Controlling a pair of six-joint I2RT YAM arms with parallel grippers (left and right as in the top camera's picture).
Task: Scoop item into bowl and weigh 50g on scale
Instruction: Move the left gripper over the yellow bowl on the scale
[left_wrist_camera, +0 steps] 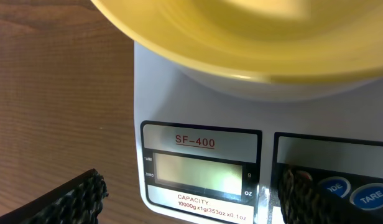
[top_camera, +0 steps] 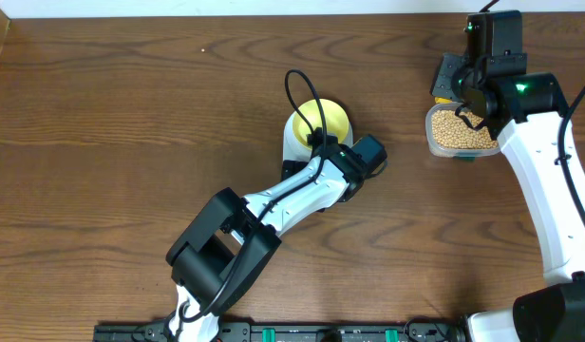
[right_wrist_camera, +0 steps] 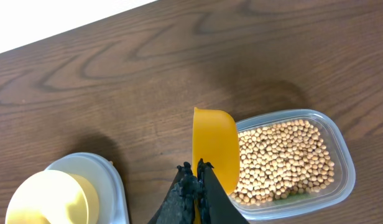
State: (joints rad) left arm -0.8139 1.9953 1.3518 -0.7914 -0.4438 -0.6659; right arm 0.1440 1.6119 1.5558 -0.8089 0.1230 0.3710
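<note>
Bowl sits on the scale, which I take as my marker on the tabletop. My left claw hangs spread over the scale's display, one finger by its buttons. Right of the scale, my right claw pinches a scoop by its handle, the cup at the edge of a tub holding the beans.

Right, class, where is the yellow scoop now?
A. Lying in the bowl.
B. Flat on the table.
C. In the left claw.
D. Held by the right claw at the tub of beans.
D: the right claw is shut on the handle of the yellow scoop, whose cup is at the edge of the clear tub of beans.
</note>
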